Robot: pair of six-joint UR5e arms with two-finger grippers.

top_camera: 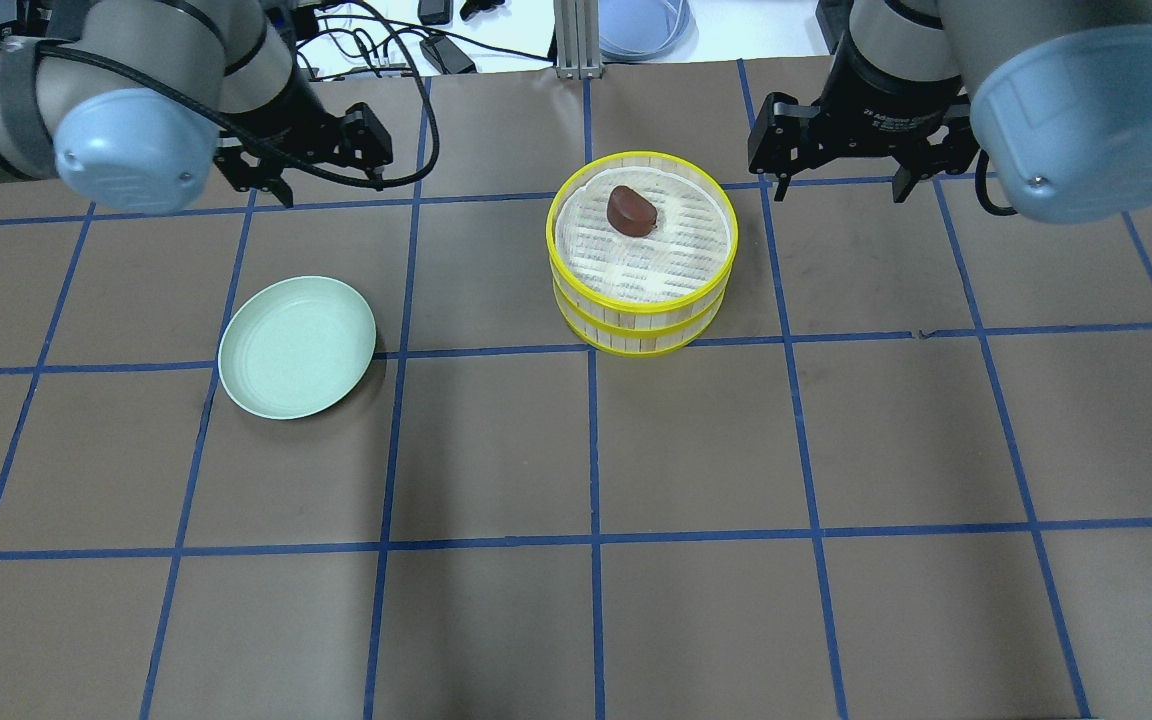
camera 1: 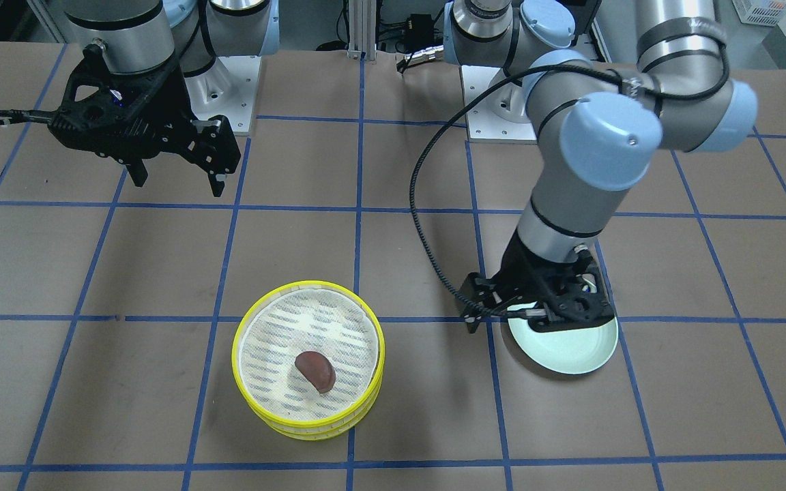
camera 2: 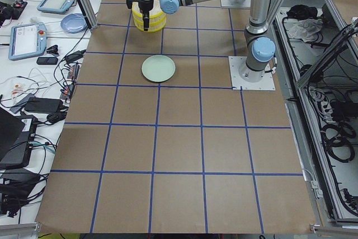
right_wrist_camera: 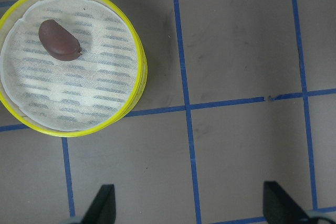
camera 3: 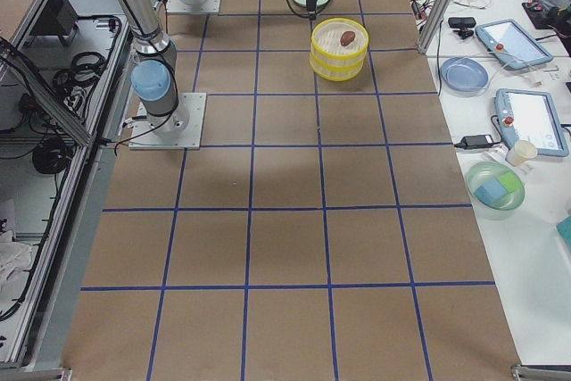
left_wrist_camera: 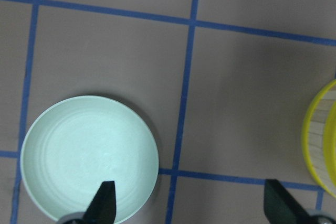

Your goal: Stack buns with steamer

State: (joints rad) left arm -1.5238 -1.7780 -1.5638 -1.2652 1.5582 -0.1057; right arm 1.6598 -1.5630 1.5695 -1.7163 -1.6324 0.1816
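The steamer (top_camera: 642, 300) is two yellow-rimmed trays stacked one on the other, at mid-table. The dark reddish-brown bun (top_camera: 631, 210) lies on the top tray's white liner; it also shows in the front view (camera 1: 316, 370) and the right wrist view (right_wrist_camera: 59, 40). The cream-white bun is hidden. My right gripper (top_camera: 839, 188) is open and empty, raised beside the steamer (right_wrist_camera: 137, 72). My left gripper (camera 1: 536, 317) is open and empty, hovering over the edge of the pale green plate (left_wrist_camera: 89, 156); the steamer's rim (left_wrist_camera: 307, 140) shows at that view's right edge.
The pale green plate (top_camera: 296, 345) is empty and lies on my left side of the table, about one grid square from the steamer. The brown table has blue grid lines. Cables and devices lie beyond the table's far edge (top_camera: 436, 45).
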